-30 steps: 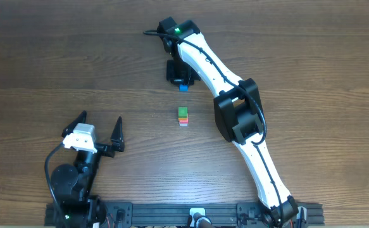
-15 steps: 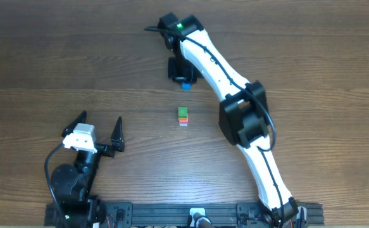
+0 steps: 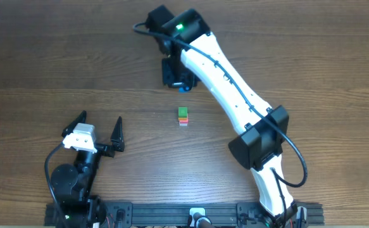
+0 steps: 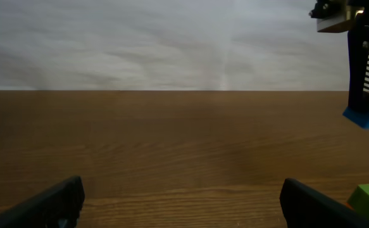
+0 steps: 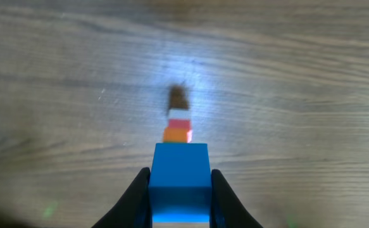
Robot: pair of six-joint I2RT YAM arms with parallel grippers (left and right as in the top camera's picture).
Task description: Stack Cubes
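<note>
Blue cube [image 5: 178, 171] pinched in right gripper [image 5: 179, 193]; I'd square it over the green cube [image 3: 183, 111] before lowering slowly. Left gripper [image 3: 100, 118] sits open.

- The desk [image 3: 311, 76] is brown wood, with long dark lines running along it.
- Behind the far edge of the desk stands a plain, pale grey wall [image 4: 140, 44].
- A bright patch [image 5: 185, 68] of light shines on the wood.
</note>
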